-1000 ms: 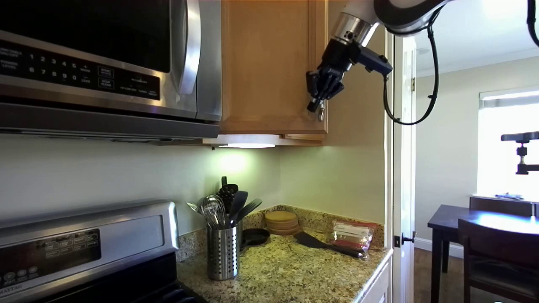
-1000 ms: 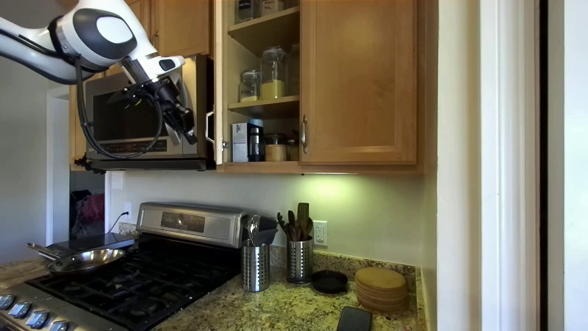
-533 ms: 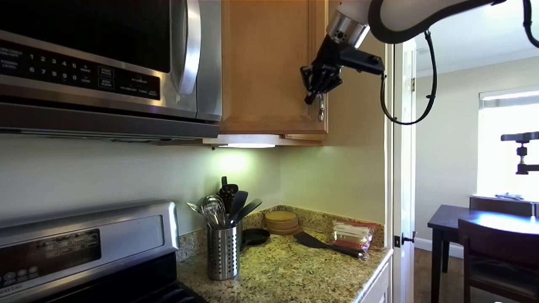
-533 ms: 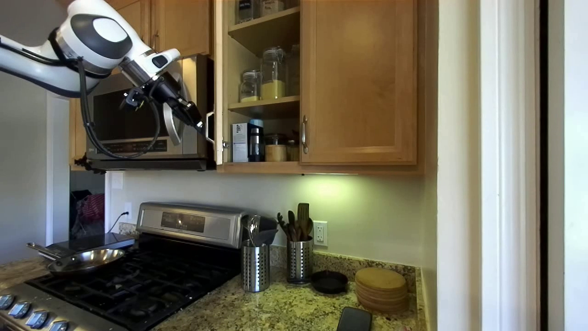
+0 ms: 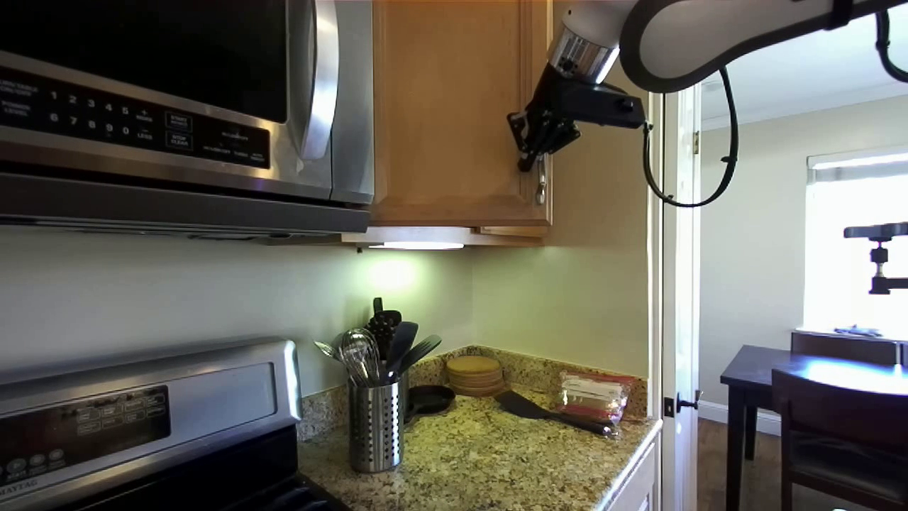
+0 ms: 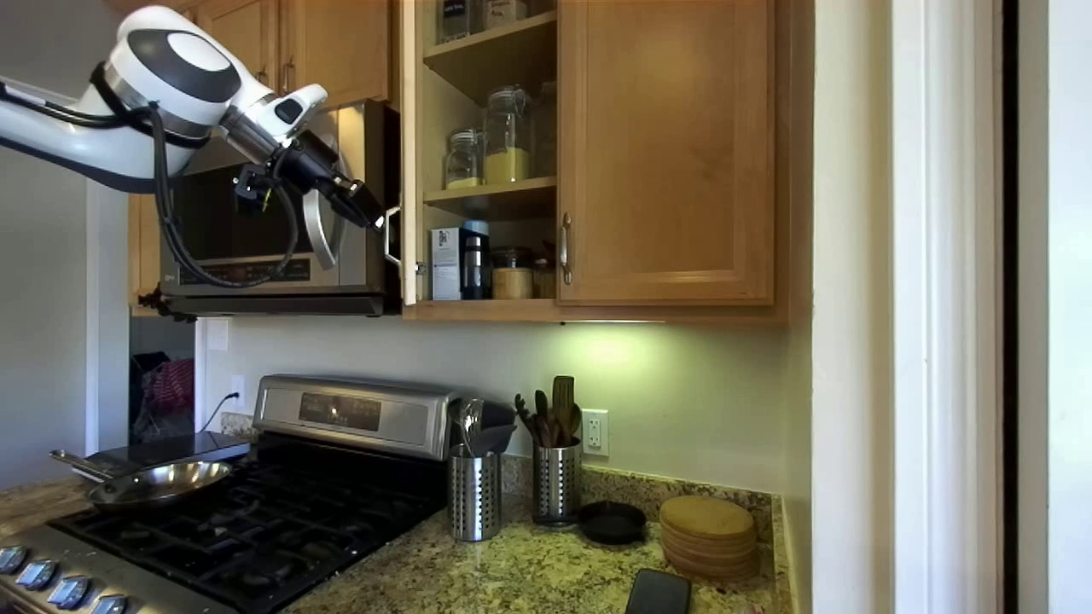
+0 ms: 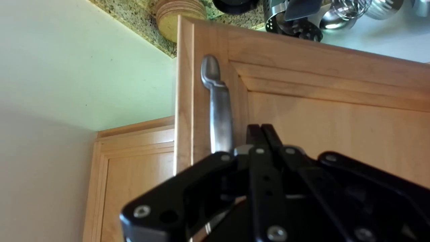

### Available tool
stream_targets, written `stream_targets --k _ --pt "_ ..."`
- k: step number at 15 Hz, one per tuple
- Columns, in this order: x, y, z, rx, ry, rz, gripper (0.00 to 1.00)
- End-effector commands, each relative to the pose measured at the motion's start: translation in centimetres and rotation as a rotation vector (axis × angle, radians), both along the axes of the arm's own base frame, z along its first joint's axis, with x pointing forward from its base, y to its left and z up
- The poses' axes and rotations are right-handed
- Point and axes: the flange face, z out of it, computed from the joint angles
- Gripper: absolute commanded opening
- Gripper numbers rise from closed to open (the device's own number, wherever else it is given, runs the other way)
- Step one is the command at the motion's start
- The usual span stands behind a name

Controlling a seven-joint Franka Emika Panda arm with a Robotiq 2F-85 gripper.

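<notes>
Gripper (image 7: 262, 127) and cabinet handle (image 7: 221, 114), wrist view: the two fingers lie closed against each other on the panel side of the grey metal handle; whether they touch it cannot be told. The handle runs along the free edge of the wooden cabinet door (image 7: 336, 134), one end near the door's lower corner. In an exterior view, the gripper slants downward before this door, fingertips near the handle, and the microwave (image 5: 142, 42) occupies the wall alongside. On the counter (image 5: 489, 454) below, a metal utensil holder (image 5: 374, 436) stands at the edge nearest the stove (image 5: 213, 397); a stack of round mats (image 5: 474, 380) sits in the back corner, with a small black pan (image 5: 433, 399) just beside it, and a spatula (image 5: 528, 407) lies close to a clear bag (image 5: 596, 401). In an exterior view, the cabinet door stands open and edge-on, the gripper at its handle side. A tall glass jar (image 6: 508, 141) stands on the middle shelf (image 6: 503, 194); a white box (image 6: 444, 264) stands on the lowest shelf (image 6: 478, 307), near the hinge. A frying pan (image 6: 166, 482) rests at the stove's edge farthest from the utensil holder.
</notes>
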Motion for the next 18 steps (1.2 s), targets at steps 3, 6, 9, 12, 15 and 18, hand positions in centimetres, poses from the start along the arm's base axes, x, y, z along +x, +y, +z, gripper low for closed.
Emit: stream_targets --k 3,6,9,12,15,18 --pt "-0.5 -0.4 0.1 -0.061 -0.035 -0.087 0.05" --pt "-0.5 -0.6 0.1 -0.089 -0.038 -0.113 0.05" --pt "-0.5 -0.5 0.0 -0.111 -0.034 -0.126 0.05" --pt "-0.6 -0.3 -0.1 -0.128 -0.038 -0.131 0.05" --pt "-0.7 -0.1 -0.4 -0.142 -0.009 -0.132 0.05" --pt "-1.0 0.4 -0.6 -0.122 0.050 -0.115 0.05"
